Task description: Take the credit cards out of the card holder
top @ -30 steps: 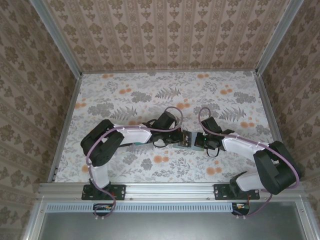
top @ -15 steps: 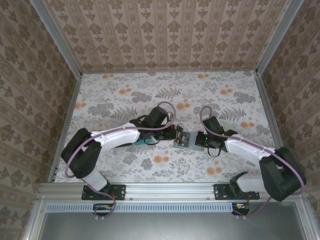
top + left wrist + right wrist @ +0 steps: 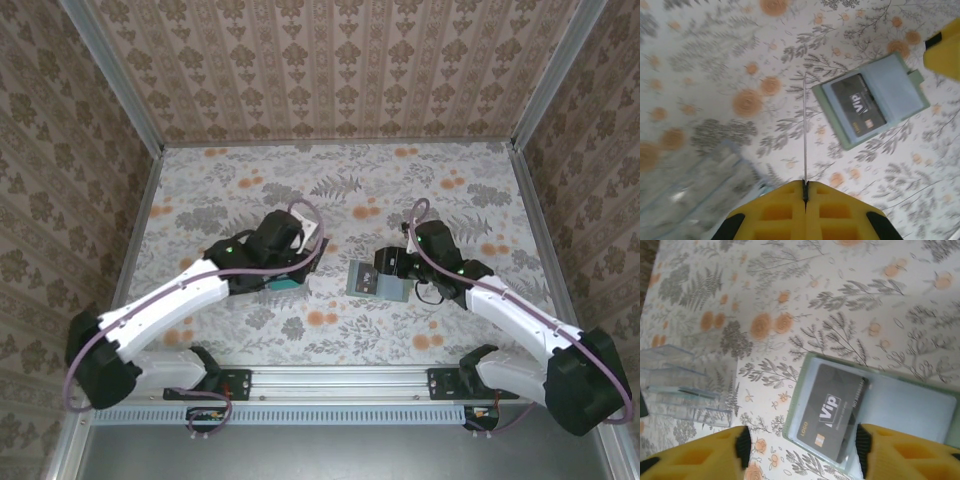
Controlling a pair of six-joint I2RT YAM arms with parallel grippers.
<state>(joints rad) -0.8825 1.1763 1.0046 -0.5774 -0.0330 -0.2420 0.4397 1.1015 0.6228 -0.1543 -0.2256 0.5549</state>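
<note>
Jaws, left: pressed tight together in my left gripper [image 3: 805, 186], pinching one thin flat card [image 3: 805, 130] by its end. That card stood edge-on to my wrist camera, a bare line rising from between my yellow foam fingers [image 3: 840, 210], so I could not tell its colour.

Jaws, right: spread wide in my right gripper [image 3: 802, 445], with nothing held. They hung over the far edge of the holder listed below.

Item, small sage-green bifold card holder [image 3: 910, 405]: it lay unfolded and flat on the floral-patterned table [image 3: 790, 290], its grey-blue inside facing up. Seen from above, it sat between my two grippers, just beside the right one and apart from the left.

Item, dark grey rectangular card with white "Vip" lettering [image 3: 832, 407]: it lay on one panel of the holder, a little askew to the rim. I could not tell whether its far end was tucked into a slot.

Item, long clear plastic tray [image 3: 682, 385]: it rested on the table, apart from the holder, on the side toward my left arm. It was blurred in my left wrist view.
</note>
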